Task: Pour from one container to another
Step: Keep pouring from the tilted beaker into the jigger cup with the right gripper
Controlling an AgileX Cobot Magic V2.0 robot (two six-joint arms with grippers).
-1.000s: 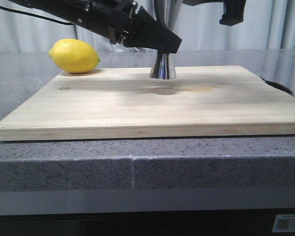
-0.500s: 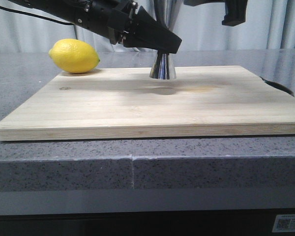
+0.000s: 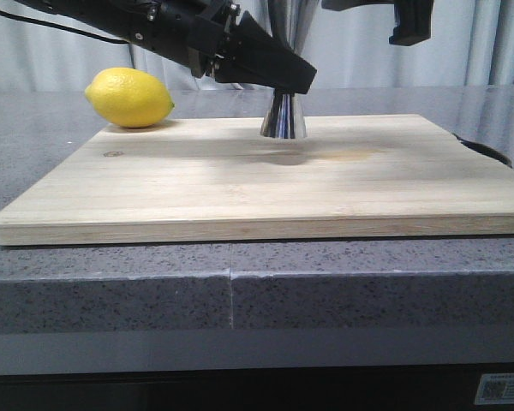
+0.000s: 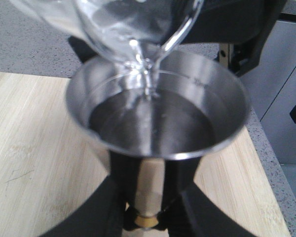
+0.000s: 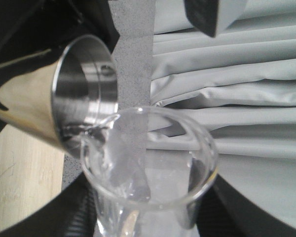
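The steel jigger (image 3: 283,118) is held just above the wooden board (image 3: 240,180), and my left gripper (image 3: 278,75) is shut on its narrow waist (image 4: 147,217). Its wide top cup (image 4: 158,118) holds clear liquid. Over that cup the clear glass beaker (image 4: 133,24) is tilted, its lip just above the rim, and a thin stream (image 4: 148,81) runs down into the jigger. My right gripper (image 5: 149,219) is shut on the beaker (image 5: 148,163), beside the jigger's mouth (image 5: 86,94). In the front view the beaker is above the frame; only the right arm's end (image 3: 409,21) shows.
A yellow lemon (image 3: 128,97) lies on the grey stone counter (image 3: 34,128) just off the board's far left corner. A dark object (image 3: 488,152) pokes out behind the board's right edge. Grey curtains hang behind.
The right arm's end has crept slightly to the right. The left gripper and the jigger have not moved.
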